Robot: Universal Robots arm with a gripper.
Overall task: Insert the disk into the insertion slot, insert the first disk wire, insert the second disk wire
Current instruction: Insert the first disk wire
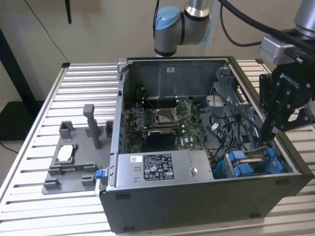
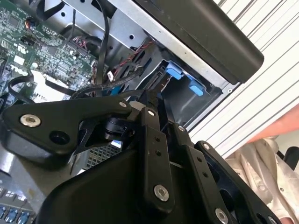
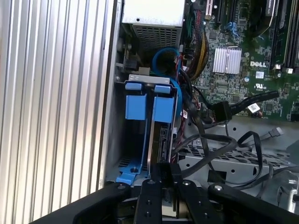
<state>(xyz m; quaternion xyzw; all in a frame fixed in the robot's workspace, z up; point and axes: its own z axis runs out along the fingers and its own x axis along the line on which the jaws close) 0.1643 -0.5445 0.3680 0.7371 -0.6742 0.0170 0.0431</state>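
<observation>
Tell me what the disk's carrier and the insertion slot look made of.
The disk's carrier: probably moulded plastic, bright blue, with smooth semi-matte tabs. The insertion slot: likely bare sheet metal, dull grey, with thin folded edges.

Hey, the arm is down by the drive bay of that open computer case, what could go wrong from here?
One: loose black cables lie right beside the grey sheet-metal insertion slot, so the black pincer might snag or pinch one. Two: the silver-grey disk in its bright blue plastic carrier stands on edge in that slot; pushed askew, it could jam.
</observation>
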